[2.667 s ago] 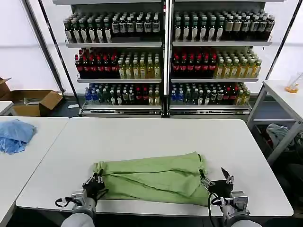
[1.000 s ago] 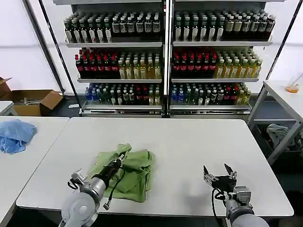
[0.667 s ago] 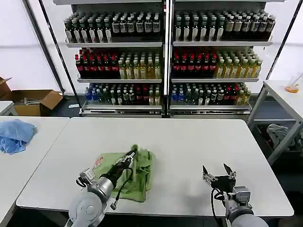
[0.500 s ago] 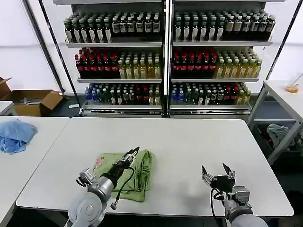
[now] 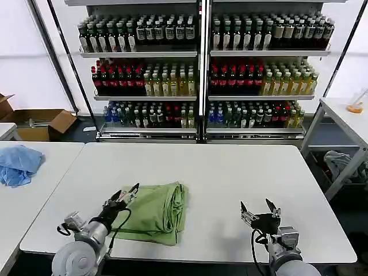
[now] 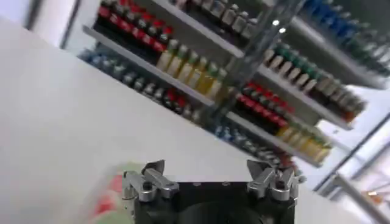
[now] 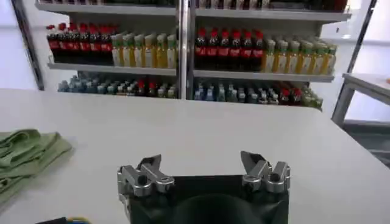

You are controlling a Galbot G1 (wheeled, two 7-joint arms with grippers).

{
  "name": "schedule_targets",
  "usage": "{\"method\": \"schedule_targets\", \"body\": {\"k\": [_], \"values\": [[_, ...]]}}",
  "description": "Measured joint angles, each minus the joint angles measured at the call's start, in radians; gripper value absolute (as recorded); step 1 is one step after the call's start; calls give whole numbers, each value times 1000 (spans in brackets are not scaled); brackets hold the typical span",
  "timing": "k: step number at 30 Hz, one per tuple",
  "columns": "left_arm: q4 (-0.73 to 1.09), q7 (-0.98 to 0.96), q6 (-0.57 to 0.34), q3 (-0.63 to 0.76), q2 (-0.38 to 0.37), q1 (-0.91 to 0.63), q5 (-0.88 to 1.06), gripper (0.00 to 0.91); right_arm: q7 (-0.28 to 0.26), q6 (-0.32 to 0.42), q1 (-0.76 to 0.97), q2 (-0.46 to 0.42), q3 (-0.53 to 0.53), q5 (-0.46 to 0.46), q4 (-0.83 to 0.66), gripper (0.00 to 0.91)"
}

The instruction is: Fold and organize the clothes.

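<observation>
left claw withdrawn, folded shirt released

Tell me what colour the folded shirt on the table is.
The folded shirt is light green; the head view shows it best.

bright, even overhead light, soft shadows; left wrist view motion-blurred.

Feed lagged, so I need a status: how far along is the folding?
Done: the soft light green cotton shirt lies folded into a compact bundle on the white table. In hand: nothing; the left gripper sits open at its edge, the right gripper open, apart. Left: organizing it.
</observation>
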Motion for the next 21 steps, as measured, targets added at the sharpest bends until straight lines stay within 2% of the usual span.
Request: {"method": "schedule_targets", "body": {"k": [10,21], "values": [[89,36,-8,-27,5,15,109,907,0,2,-12,-6,8,0,5,907],[160,59,-16,14,-25,-13,160,907,1,-2,-21,-7,18,0,18,907]]}}
